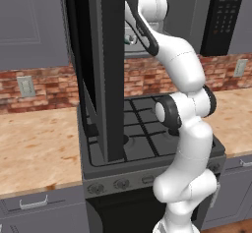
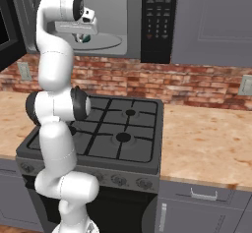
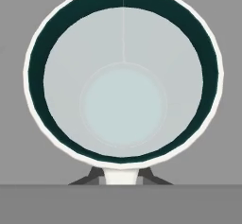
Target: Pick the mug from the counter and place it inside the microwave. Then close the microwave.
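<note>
The microwave (image 2: 157, 20) hangs above the stove with its door (image 1: 106, 70) swung wide open. My arm reaches into its light grey cavity. My gripper (image 2: 82, 34) is shut on the mug (image 2: 85, 39), a small teal-rimmed cup just over the round turntable (image 2: 106, 41). Whether the mug touches the turntable I cannot tell. In the hand view I look straight down into the mug (image 3: 123, 81), pale inside with a dark teal band, and the gripper (image 3: 122, 176) pinches its handle at the near side. From the left base view, the mug (image 1: 130, 39) peeks out between door and arm. The counter (image 1: 34, 143) lies below.
A black gas stovetop (image 2: 113, 129) sits right under the microwave, with counter (image 2: 206, 148) to its right. The open door (image 2: 7, 20) juts toward me on the left. Brick backsplash (image 2: 197, 87) and grey wall cabinets (image 2: 211, 20) close off the back.
</note>
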